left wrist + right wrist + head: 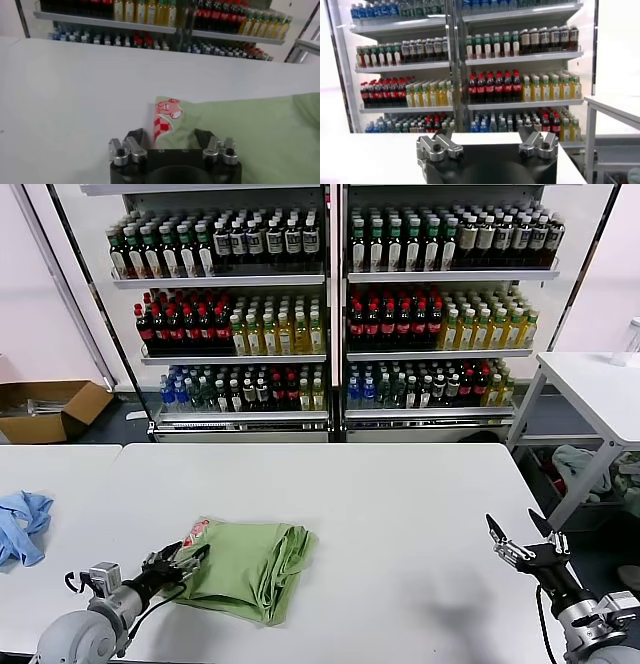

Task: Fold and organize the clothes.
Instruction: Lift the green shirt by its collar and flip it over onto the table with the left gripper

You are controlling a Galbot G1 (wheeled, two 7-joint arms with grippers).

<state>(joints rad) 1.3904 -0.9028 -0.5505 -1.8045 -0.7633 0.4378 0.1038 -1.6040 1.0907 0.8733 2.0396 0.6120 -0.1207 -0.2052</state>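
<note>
The light sage-green short-sleeved shirt of soft thin fabric [250, 564] lies folded into a rough rectangle on the white bench [400, 514], in the lower left-centre of the head view. Its layered edges bunch toward the right side, and a red-and-white printed graphic [196, 532] shows at the shirt's upper left corner. In the left wrist view the same graphic [165, 117] sits on the fabric corner that runs down between the two fingers.

The left gripper [178, 567] is at the shirt's left edge, low in the frame, its dark jaws reaching onto the fabric there. The jaws stand apart on either side of the shirt's corner, and the cloth lies in the gap between them; whether they already pinch it I cannot tell.

The right gripper [520, 542] hovers at the lower right of the head view, just inside the bench's right edge and well apart from the shirt, jaws spread wide and holding nothing.

A crumpled blue cloth [22, 526] rests at the far left edge on a neighbouring white bench. Behind the benches, across the top of the frame, stands a glass-fronted cooler of bottled drinks [330, 304]. An open brown cardboard box [50, 409] sits on the floor at the left, and another white table [600, 389] stands at the right.
</note>
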